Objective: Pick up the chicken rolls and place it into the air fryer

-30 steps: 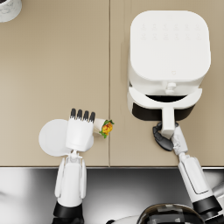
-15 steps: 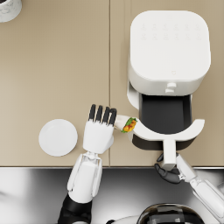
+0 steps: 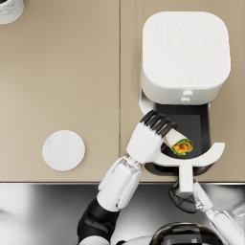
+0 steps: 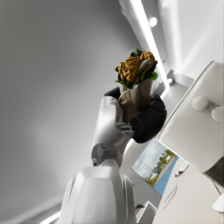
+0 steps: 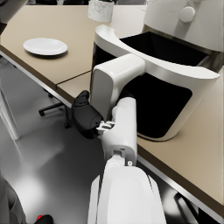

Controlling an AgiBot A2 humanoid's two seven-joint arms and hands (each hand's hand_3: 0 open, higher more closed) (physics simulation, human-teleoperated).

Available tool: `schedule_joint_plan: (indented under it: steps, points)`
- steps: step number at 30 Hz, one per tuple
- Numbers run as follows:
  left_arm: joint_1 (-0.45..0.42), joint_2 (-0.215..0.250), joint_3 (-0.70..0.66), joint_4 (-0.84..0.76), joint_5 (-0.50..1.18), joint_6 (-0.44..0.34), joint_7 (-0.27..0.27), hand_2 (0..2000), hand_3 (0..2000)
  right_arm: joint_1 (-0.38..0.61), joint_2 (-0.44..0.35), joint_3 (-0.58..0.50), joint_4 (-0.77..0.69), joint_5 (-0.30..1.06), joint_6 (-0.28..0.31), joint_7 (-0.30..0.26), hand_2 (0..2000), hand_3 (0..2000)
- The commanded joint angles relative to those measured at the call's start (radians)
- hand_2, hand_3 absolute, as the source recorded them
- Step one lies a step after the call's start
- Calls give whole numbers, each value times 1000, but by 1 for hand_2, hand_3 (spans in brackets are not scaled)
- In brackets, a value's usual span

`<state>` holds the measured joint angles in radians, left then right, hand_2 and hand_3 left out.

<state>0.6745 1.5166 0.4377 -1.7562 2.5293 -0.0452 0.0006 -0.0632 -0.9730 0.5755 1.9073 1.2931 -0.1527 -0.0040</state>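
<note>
The chicken roll (image 3: 180, 144), a tan wrap with orange filling and green leaves, is held by my left hand (image 3: 149, 138) just above the open black drawer (image 3: 195, 123) of the white air fryer (image 3: 185, 52). In the left wrist view the roll (image 4: 135, 74) sticks out of the dark left hand (image 4: 146, 120), filling end outward. My right hand (image 3: 183, 199) grips the white drawer handle (image 3: 184, 176) off the table's front edge. The right wrist view shows that right hand (image 5: 86, 119) curled at the lower end of the handle (image 5: 114, 82).
A white plate (image 3: 63, 150) with nothing on it lies on the tan table at the left, also seen as the plate (image 5: 45, 46) from the right wrist. A pale cup (image 3: 9, 9) stands at the far left corner. The table's front edge (image 3: 57, 182) runs below the plate.
My left hand carried the roll rightward, from near the plate to over the drawer. My right hand pulled the drawer open and drew it further toward me.
</note>
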Motion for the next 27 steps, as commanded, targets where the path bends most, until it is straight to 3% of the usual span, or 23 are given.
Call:
schedule_joint_plan:
  steps: [1,2,6,7,8,12,15,18,23,27]
  points:
    - [199,-123,241,107,-8,0,0,2000,2000,26,-64,243,117,0,29,0,2000,2000]
    - [110,23,96,128,-15,3,0,2000,2000,30,-70,249,114,0,54,0,2000,2000]
    - [121,35,105,178,-25,2,-1,2000,2000,33,-64,256,120,0,153,-2,2000,2000]
    - [122,39,114,195,-26,2,-1,639,1673,34,-60,262,119,0,171,-2,2000,2000]
    - [117,36,103,189,-26,14,0,0,1347,36,-63,265,121,0,186,-3,2000,2000]
    - [69,11,67,159,-28,17,1,0,40,37,-46,273,129,0,253,-8,2000,2000]
    - [-34,-59,-18,54,-28,30,0,0,0,35,-28,264,142,0,354,-9,2000,2000]
    - [-151,-120,-169,-64,-28,39,0,0,0,39,-27,261,134,-1,387,-1,2000,2000]
    - [-241,-129,-389,-192,-28,44,0,0,0,63,-70,246,100,0,414,-1,2000,2000]
    - [-269,-127,-465,-207,-29,44,0,0,0,99,-140,167,53,-1,439,2,2000,2000]
